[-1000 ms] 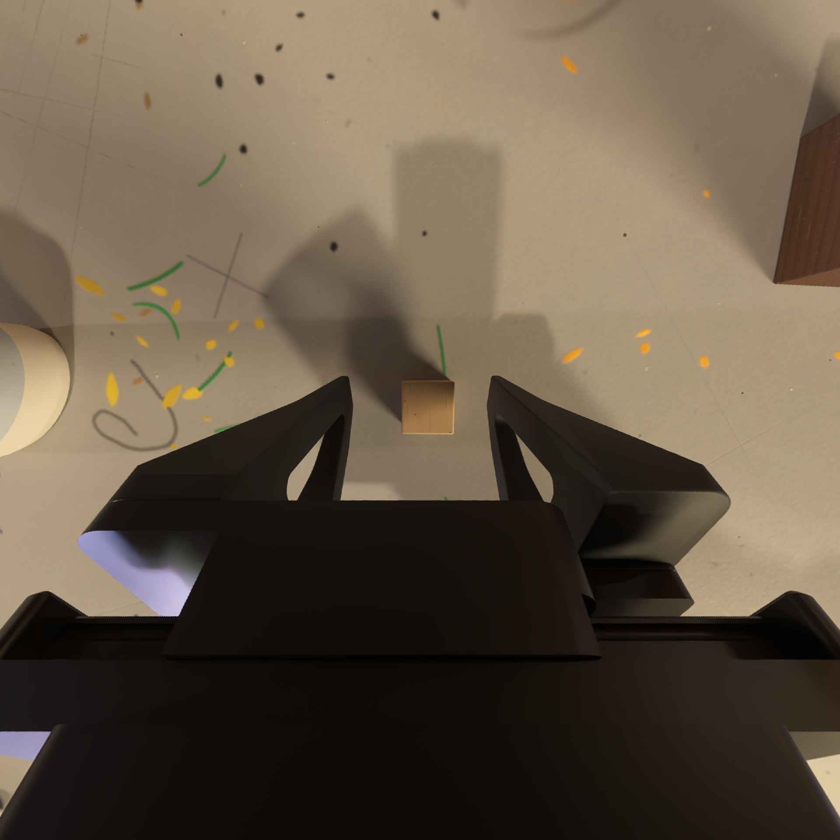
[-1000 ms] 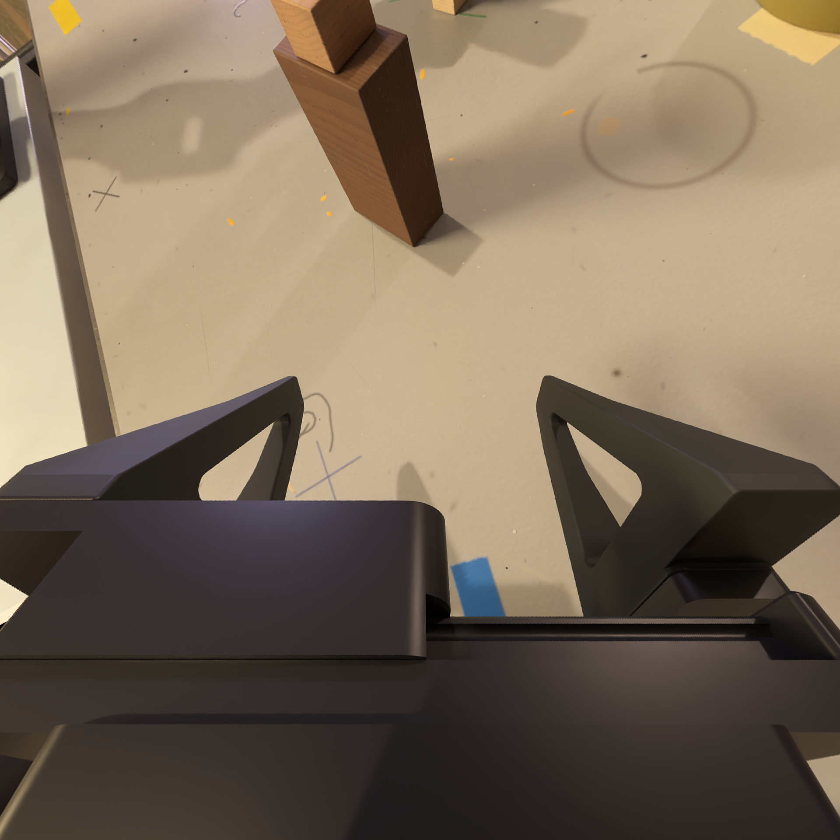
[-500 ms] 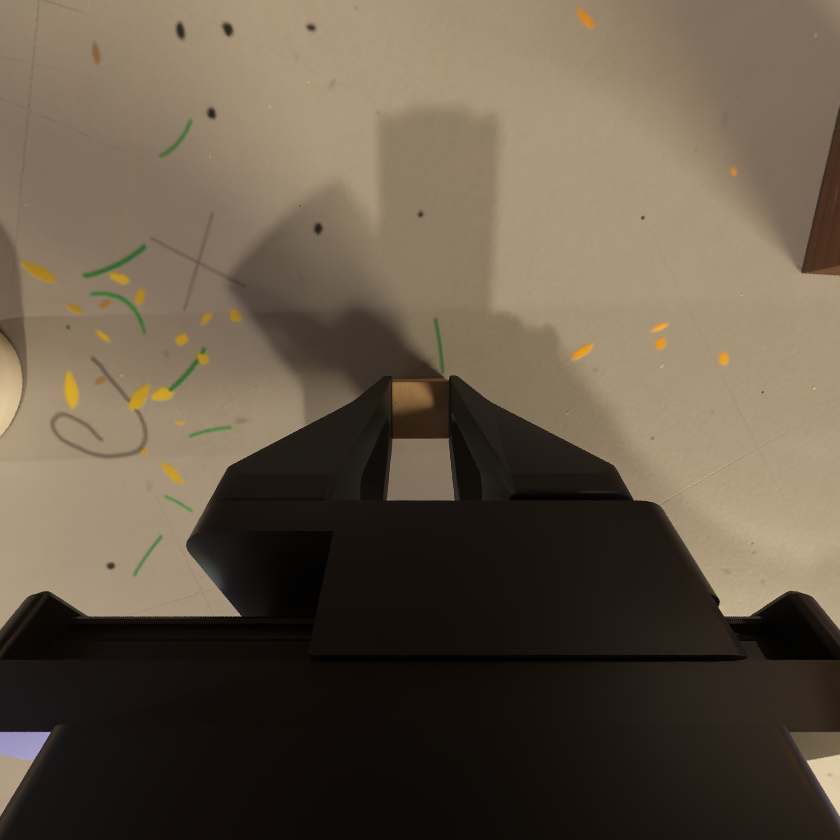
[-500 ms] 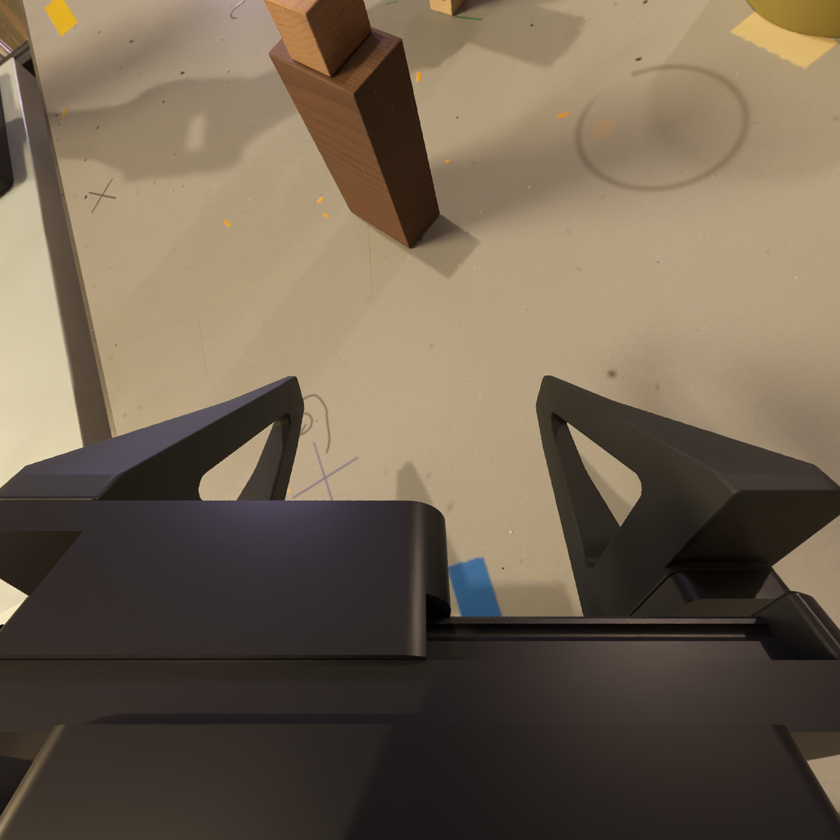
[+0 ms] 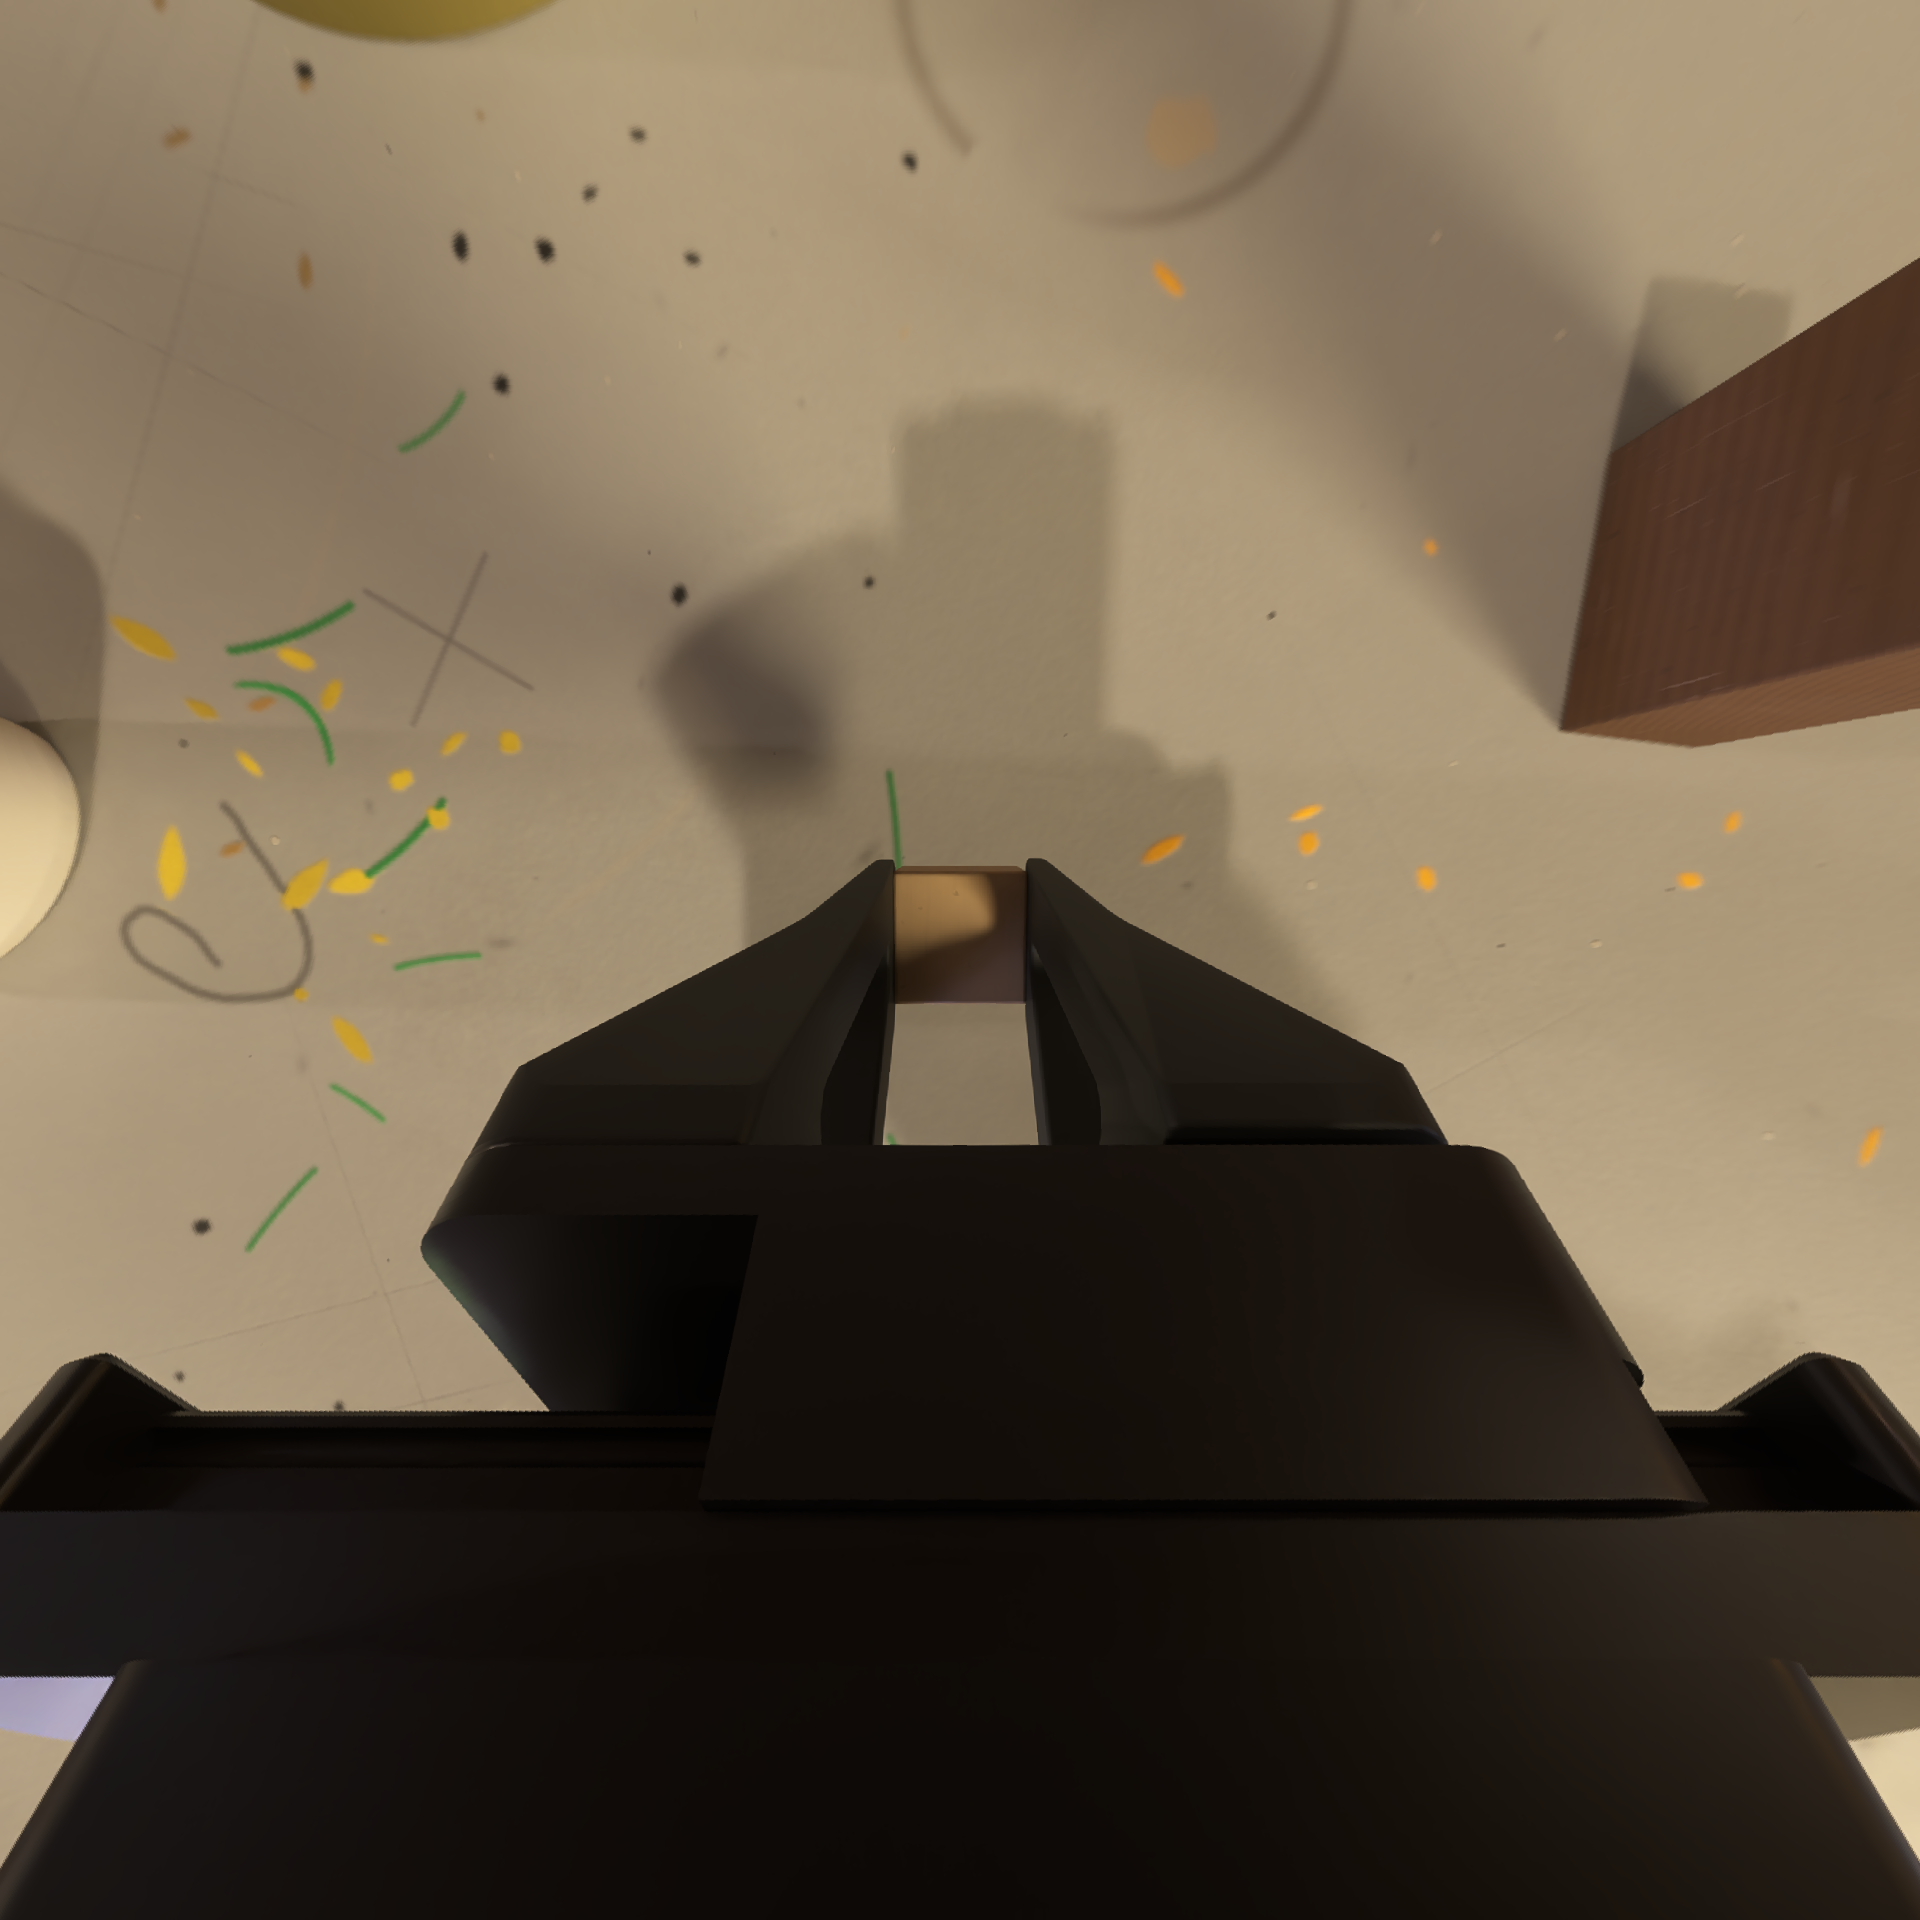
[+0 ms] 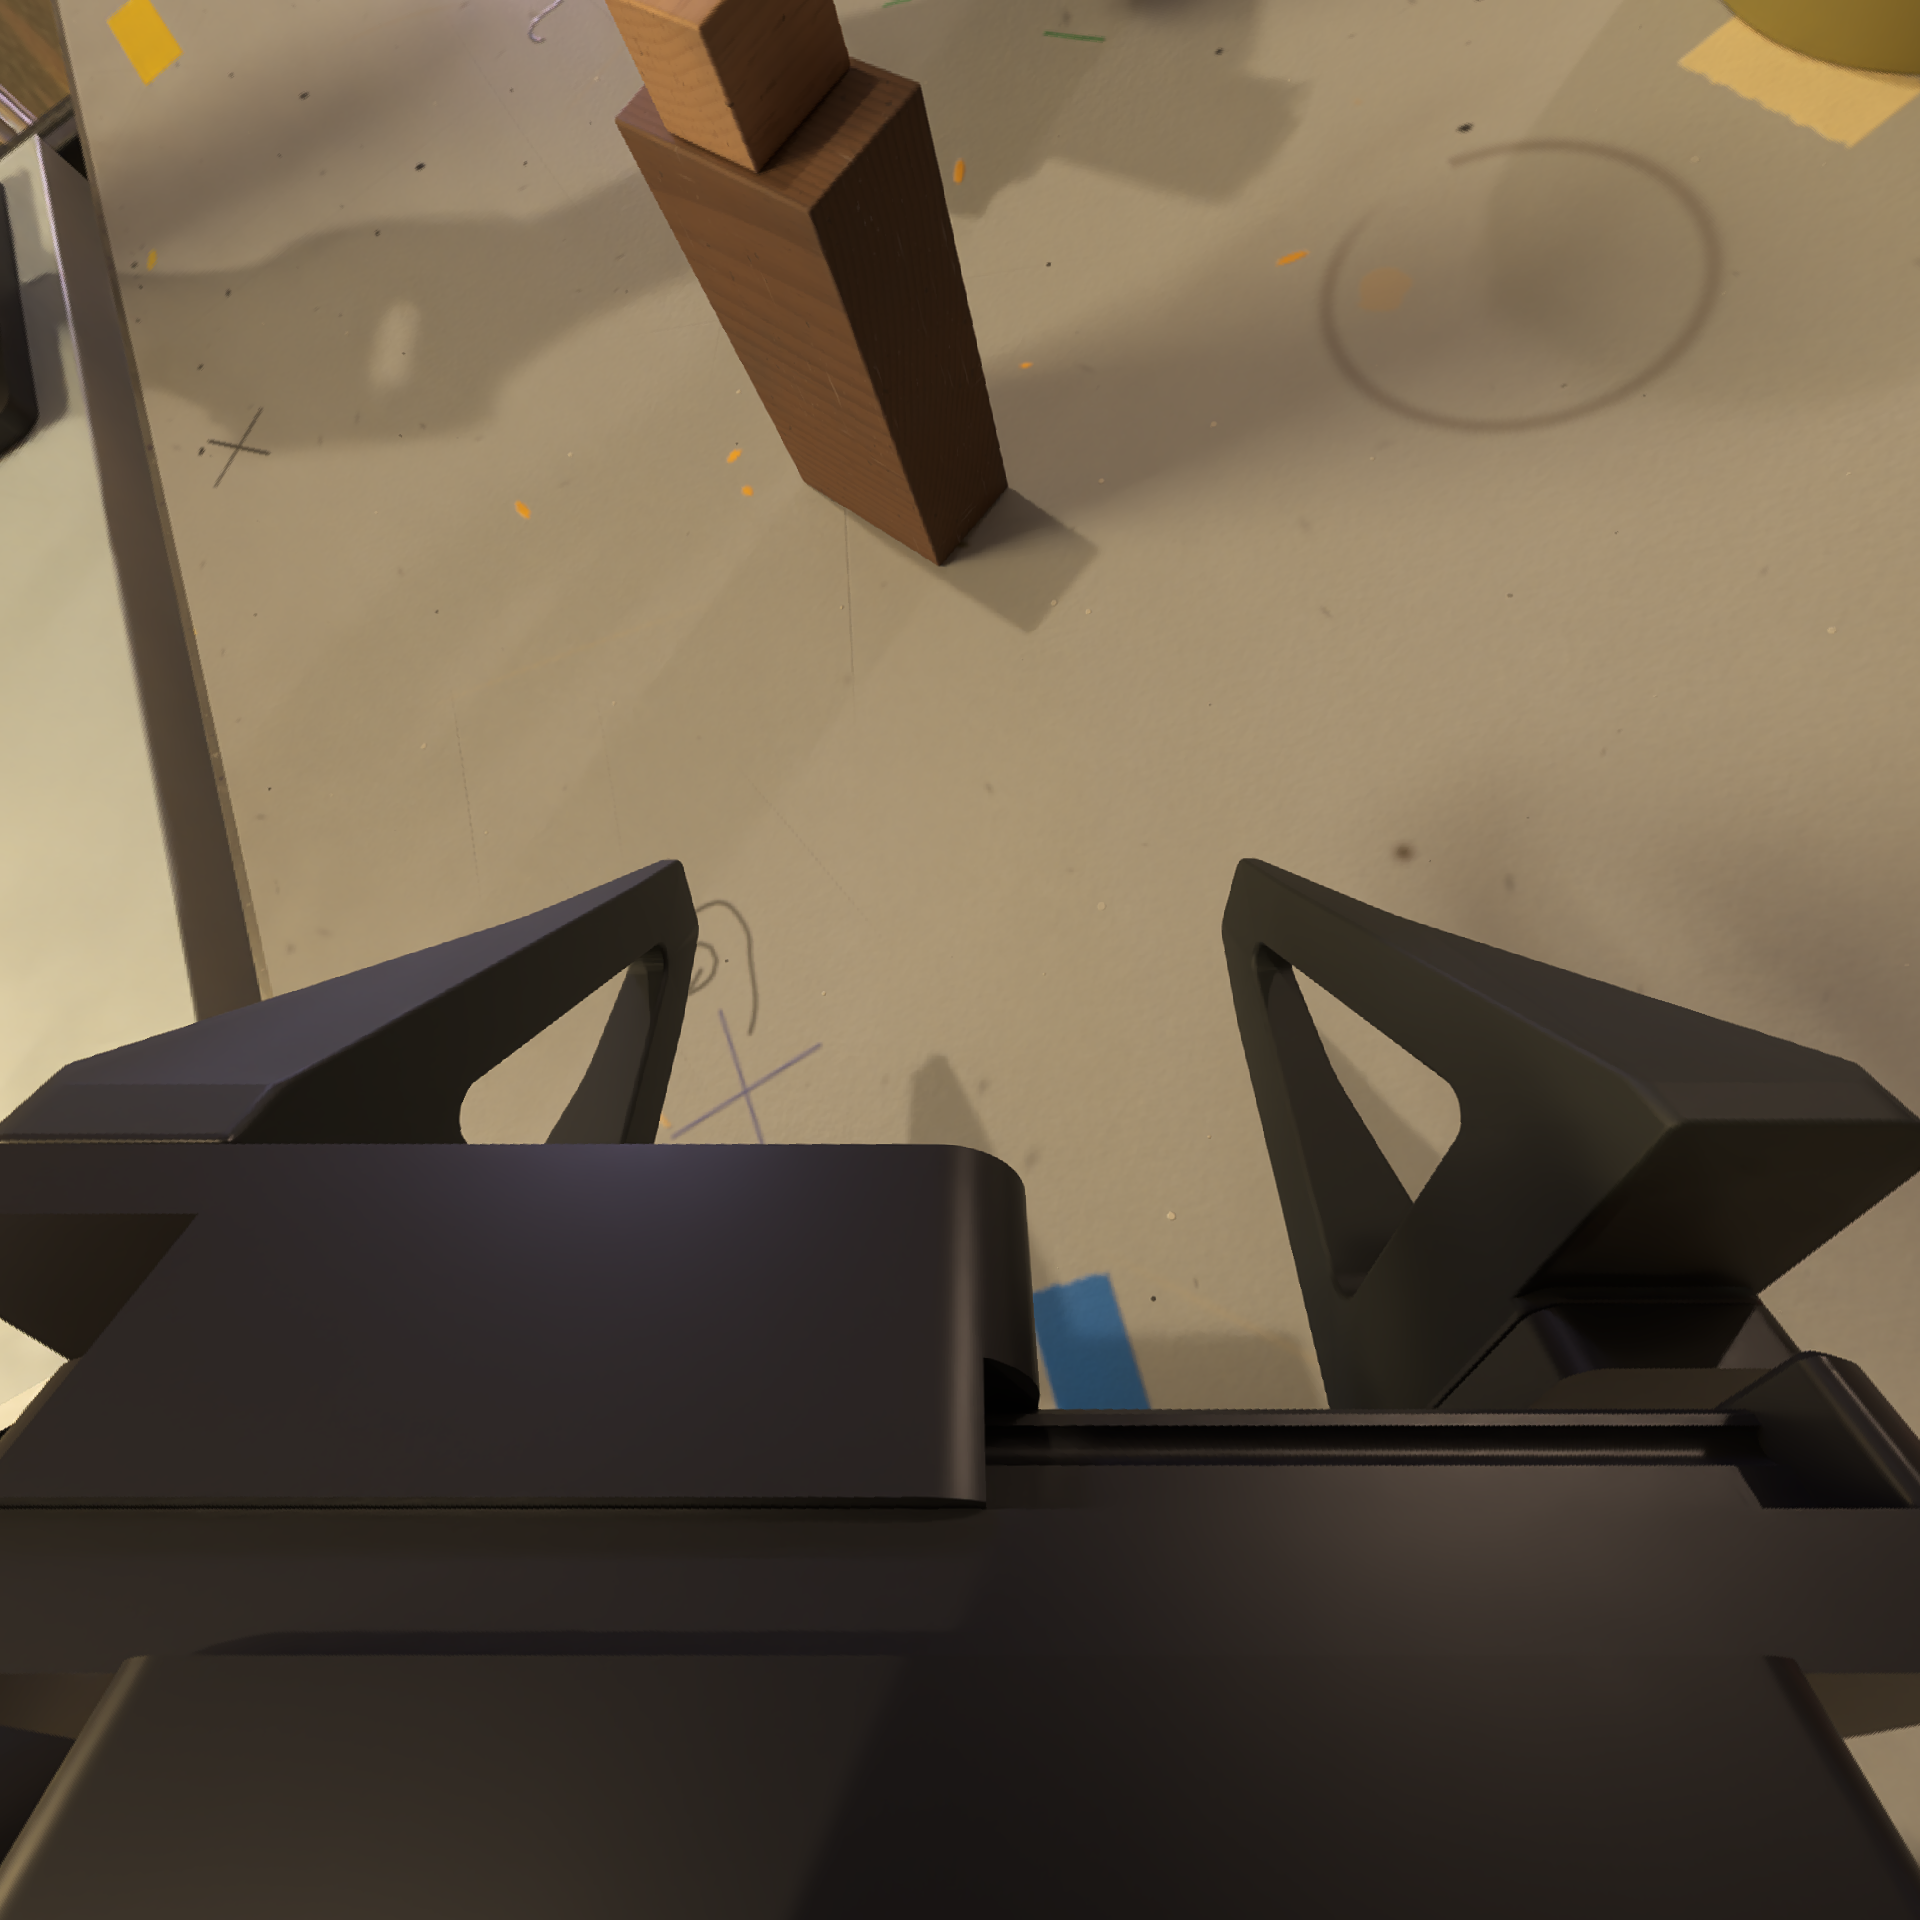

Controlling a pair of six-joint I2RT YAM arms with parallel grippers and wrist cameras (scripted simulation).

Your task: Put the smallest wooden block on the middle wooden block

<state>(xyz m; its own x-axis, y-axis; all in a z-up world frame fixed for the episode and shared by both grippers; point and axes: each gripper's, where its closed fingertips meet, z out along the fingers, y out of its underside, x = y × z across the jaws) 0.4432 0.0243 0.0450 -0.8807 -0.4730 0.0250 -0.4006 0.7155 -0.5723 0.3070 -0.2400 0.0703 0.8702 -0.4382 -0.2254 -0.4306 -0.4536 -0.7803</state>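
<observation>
While a cream round object [image 5: 26, 831] sits at the far left edge of the tabletop [image 5: 1351, 644], the left gripper [image 5: 960, 883] is clamped on the smallest wooden block [image 5: 951, 930], pale and held between both fingertips above the speckled surface. Further right stands the tall dark brown block [image 5: 1766, 582]. Over in the right wrist view, that dark block [image 6: 862, 332] carries the middle wooden block [image 6: 748, 73] on its top, and the right gripper [image 6: 961, 894] hangs spread wide, holding nothing.
</observation>
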